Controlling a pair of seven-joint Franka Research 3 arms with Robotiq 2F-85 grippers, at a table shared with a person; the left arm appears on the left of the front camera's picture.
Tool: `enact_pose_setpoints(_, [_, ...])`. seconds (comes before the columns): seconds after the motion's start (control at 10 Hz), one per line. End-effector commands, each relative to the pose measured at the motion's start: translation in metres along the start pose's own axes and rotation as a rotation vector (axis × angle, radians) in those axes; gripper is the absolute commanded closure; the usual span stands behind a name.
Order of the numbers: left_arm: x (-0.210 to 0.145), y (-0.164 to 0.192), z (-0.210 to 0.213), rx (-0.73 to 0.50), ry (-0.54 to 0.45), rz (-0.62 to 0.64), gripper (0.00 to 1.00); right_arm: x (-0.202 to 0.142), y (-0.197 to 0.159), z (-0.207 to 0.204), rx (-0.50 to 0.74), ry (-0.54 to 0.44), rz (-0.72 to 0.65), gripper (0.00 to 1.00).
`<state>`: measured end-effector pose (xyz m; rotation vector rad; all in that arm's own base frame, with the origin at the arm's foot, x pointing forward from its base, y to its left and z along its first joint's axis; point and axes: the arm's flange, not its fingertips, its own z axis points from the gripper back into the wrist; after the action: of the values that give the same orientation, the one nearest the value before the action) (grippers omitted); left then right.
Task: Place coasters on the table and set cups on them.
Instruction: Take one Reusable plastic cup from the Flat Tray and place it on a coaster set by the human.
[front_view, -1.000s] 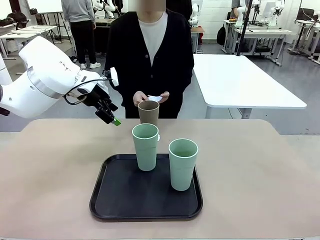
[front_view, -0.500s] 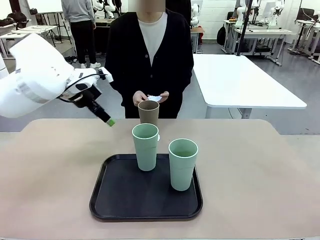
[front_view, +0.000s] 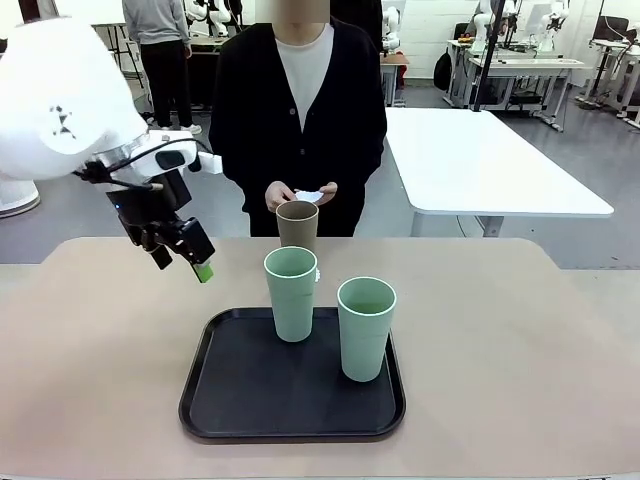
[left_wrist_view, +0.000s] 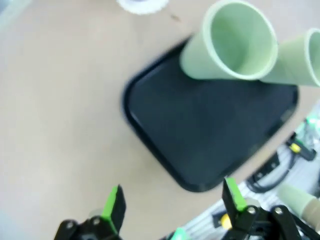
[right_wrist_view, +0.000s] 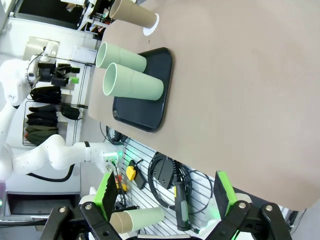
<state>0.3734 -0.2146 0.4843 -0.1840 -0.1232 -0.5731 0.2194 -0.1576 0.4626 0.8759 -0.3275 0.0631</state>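
Hovering over the table (front_view: 520, 330), the left gripper (front_view: 197, 265) hangs just left of the tray (front_view: 245, 385), near its far left corner, and touches nothing. Its wrist view shows both green-padded fingers (left_wrist_view: 114, 206) spread wide. Bare tabletop and the tray's corner lie between them, with no object in the gap.

The right gripper (right_wrist_view: 165, 192) is likewise wide open and empty. Its fingers appear past the table's edge, well apart from the cups.

Two mint cups stand upright on the black tray. The rear mint cup (front_view: 291, 293) is at the middle of the far side and the front mint cup (front_view: 366, 327) toward the right side, near each other but apart. The tan cup (front_view: 297, 225) stands upright on the table just beyond the tray's far edge, directly behind the rear mint cup. It rests on a coaster (right_wrist_view: 151, 22), whose scalloped white rim shows around the base in the right wrist view.

At the far side, a person (front_view: 300, 110) holds both hands (front_view: 283, 196) together above the tan cup. A white item (front_view: 313, 196) sits between them, too small to tell more.
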Motion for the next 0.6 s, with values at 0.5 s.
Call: enact_pose_setpoints(0.5, [0.001, -0.011, 0.002, -0.007, 0.010, -0.020, 0.00, 0.001, -0.001, 0.001, 0.024, -0.008, 0.016, 0.00])
